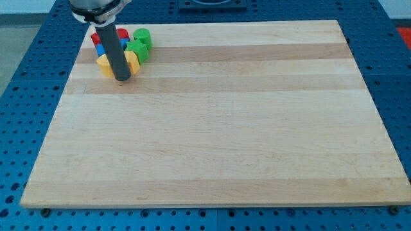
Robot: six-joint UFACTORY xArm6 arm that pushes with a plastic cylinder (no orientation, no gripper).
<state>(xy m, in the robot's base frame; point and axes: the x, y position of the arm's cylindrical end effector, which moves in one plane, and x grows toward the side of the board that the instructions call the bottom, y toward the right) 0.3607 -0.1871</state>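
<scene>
Here my tip (123, 77) rests at the view's bottom edge of a tight cluster, touching the yellow blocks (105, 65); I carry no hand, only the rod. Red (121, 33), blue (99, 49) and green blocks (140, 43) crowd behind near the surface's (218, 128) top-left corner, so any shove could scatter them or tip one off that edge.

Block cluster (140, 40) on the table (225, 128) in the view's top-left corner, my tip (123, 78) at the cluster's bottom edge, between its two lowest blocks, contact I cannot confirm, rod hiding part of the blocks behind.
</scene>
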